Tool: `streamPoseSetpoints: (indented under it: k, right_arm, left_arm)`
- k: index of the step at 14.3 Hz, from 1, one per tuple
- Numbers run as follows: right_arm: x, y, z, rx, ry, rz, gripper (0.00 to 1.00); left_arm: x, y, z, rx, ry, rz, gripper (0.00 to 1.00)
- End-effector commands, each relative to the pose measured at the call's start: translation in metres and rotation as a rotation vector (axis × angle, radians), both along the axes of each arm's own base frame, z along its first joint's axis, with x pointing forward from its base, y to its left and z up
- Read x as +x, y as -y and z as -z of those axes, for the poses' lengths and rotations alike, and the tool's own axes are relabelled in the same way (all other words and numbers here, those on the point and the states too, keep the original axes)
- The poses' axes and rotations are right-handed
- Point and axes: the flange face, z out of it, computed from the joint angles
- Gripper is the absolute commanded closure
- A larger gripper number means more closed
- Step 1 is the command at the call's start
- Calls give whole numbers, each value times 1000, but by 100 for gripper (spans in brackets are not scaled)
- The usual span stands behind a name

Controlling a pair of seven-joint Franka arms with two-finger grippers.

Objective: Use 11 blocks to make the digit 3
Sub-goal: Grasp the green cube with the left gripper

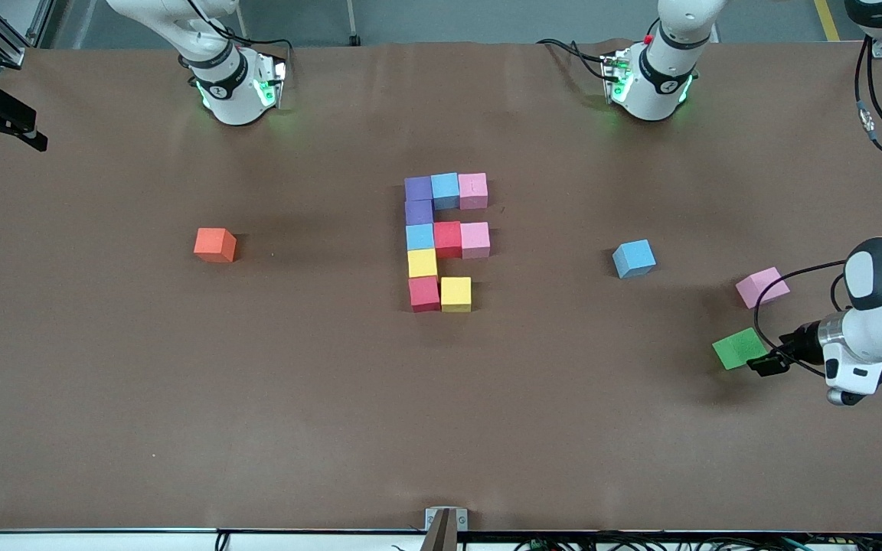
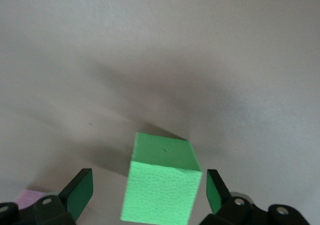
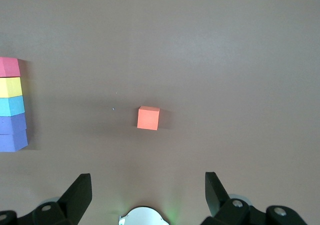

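Green cube sits between the left claw's wide fingers.
Left claw [image 2: 149, 197] straddles green cube [image 2: 161, 185], ungripped; right claw [image 3: 148, 195], wide, waits high over the worktop.

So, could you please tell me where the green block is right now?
In the front view, the green block sits on the table toward the left arm's end, nearer the camera than the loose pink block, between the left claw's open fingers.

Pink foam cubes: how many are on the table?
3. Two pink foam cubes end the figure's two bars farthest from the front camera; one lies loose toward the left arm's end, beside the green cube.
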Motion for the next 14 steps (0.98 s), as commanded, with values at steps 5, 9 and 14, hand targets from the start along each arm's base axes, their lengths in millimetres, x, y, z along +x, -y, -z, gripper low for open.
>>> streamPoseSetpoints:
  k: [5, 9, 14]
  right_arm:
    - [-13, 11, -3, -17, -10, 0, 0]
    - [-11, 9, -3, -29, -5, -11, 0]
    - [-13, 6, -2, -30, -16, -17, 0]
  left_arm:
    - [0, 3, 10, -32, -5, -9, 0]
    - [1, 9, 20, -19, -19, -2, 0]
    - [0, 13, 29, -30, -32, 4, 9]
